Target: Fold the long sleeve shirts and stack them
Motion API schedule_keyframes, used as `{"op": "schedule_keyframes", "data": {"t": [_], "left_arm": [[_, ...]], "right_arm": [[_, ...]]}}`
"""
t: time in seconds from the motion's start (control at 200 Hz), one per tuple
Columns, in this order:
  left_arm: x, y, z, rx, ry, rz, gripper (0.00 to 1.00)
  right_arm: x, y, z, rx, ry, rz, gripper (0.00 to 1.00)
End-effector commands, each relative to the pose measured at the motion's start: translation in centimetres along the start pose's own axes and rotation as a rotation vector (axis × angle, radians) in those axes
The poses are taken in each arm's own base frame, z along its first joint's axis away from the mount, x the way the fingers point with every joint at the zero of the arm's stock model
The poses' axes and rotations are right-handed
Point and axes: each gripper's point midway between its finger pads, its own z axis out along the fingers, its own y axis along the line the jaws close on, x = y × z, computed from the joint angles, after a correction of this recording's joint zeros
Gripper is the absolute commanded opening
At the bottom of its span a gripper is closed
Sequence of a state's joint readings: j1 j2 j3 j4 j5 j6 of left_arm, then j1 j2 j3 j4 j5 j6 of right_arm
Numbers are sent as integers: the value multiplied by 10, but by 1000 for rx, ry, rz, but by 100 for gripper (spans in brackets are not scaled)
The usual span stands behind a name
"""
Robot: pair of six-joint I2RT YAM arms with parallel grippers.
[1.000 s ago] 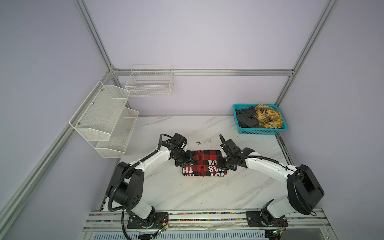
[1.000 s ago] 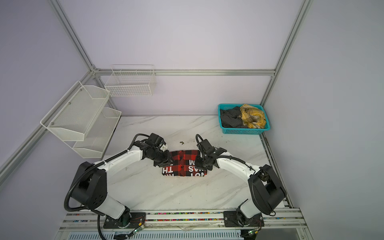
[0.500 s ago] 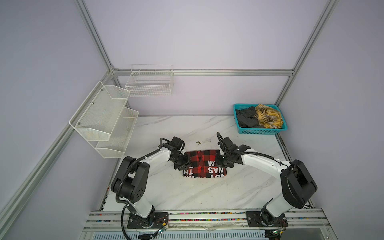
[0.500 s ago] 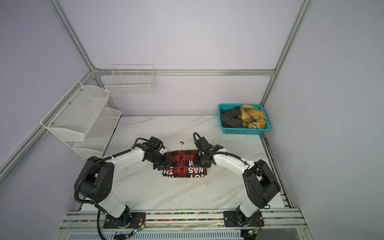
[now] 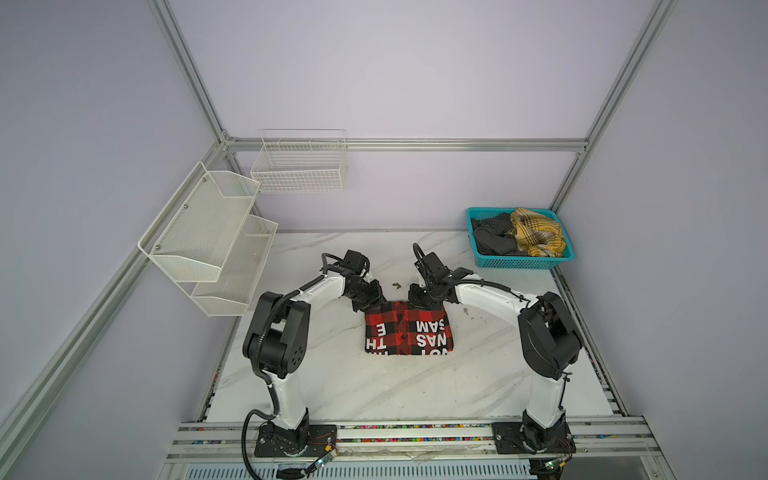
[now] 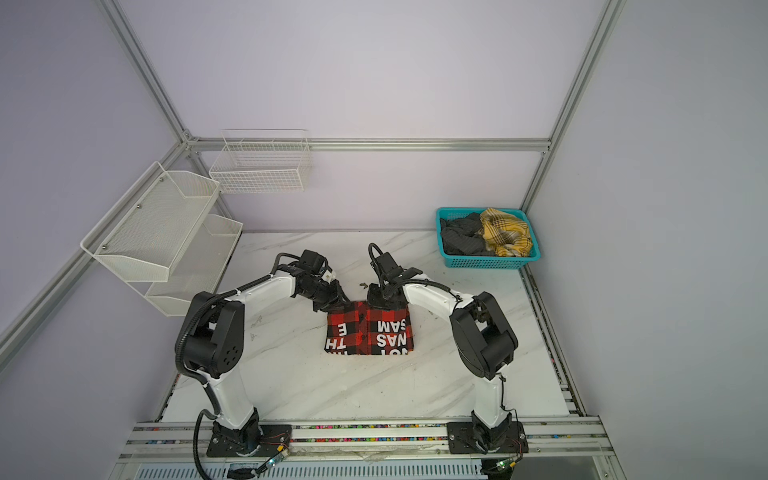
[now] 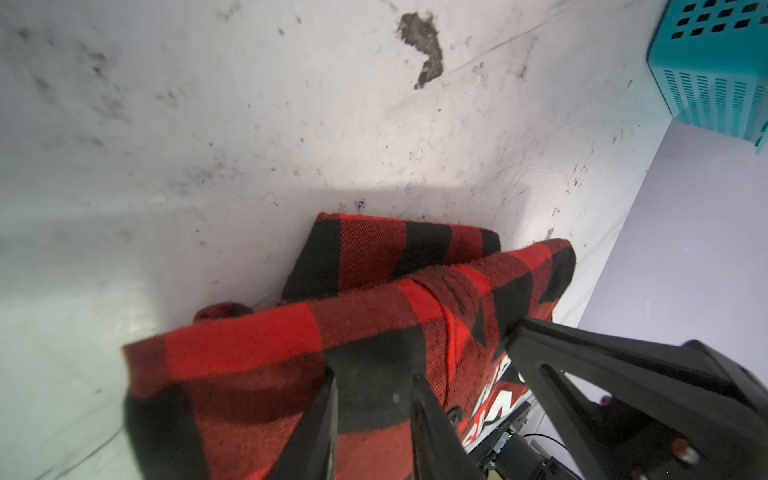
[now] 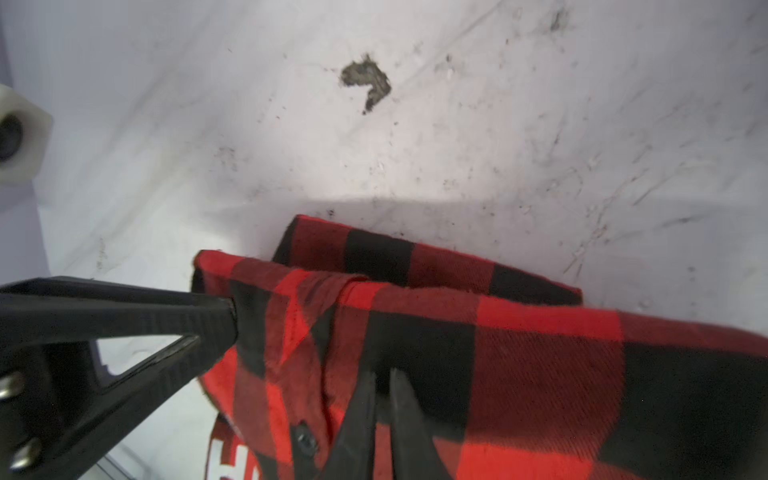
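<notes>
Right wrist view: shut, empty fingers [image 8: 359, 428] over flannel shirt [image 8: 540, 374].

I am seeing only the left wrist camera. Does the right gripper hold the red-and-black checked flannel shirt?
Observer: No. In the right wrist view the right gripper is shut and empty above the red-and-black checked flannel shirt, near a black button.
Operator: What lies in the teal plastic basket? I see only its corner.
Observer: In a top view the teal plastic basket holds a dark grey garment and a yellow checked cloth.
</notes>
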State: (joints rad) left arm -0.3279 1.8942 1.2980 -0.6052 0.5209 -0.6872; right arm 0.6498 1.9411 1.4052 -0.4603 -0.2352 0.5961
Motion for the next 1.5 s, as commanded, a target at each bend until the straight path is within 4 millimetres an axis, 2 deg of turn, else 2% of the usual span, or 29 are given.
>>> {"op": "schedule_keyframes", "data": {"t": [0.0,0.1,0.2,0.26,0.35,0.465,0.54,0.655,0.735,0.845,0.985,1.09,1.22,1.375,1.49], "left_arm": [[-11,-21,-2,76,-18,44,29],[-11,-11,7,53,-9,36,28],[-14,-7,11,43,-4,27,28],[-15,-13,6,52,-7,25,28],[-17,-30,-20,69,-56,43,32],[-10,-48,-54,98,-107,60,36],[6,-58,-62,129,-95,61,34],[47,-71,-55,134,-37,86,28],[66,-65,-44,113,-4,79,26],[71,-45,-25,86,13,26,21],[66,-39,-4,81,44,5,19],[61,-30,9,55,47,-5,19],[60,-22,23,41,59,-24,19],[66,-5,32,-4,82,-44,19],[68,-14,22,16,80,-34,21]], "right_arm": [[-1,-2,11,-3,13,-2,13],[5,-14,28,31,37,4,11],[0,-16,28,53,24,0,10],[-5,-11,15,64,3,-12,10],[-2,7,-12,83,-25,-69,10],[18,17,-41,102,-42,-102,11],[38,25,-52,78,-34,-104,11],[76,41,-53,8,10,-107,11],[95,40,-46,-14,36,-82,11],[111,35,-33,-65,74,-45,11],[124,26,-10,-69,120,-32,10],[128,17,1,-47,132,-25,10],[128,20,-3,-63,127,-19,9],[120,29,-22,-78,95,-4,10],[96,37,-54,-100,12,4,11]]}}
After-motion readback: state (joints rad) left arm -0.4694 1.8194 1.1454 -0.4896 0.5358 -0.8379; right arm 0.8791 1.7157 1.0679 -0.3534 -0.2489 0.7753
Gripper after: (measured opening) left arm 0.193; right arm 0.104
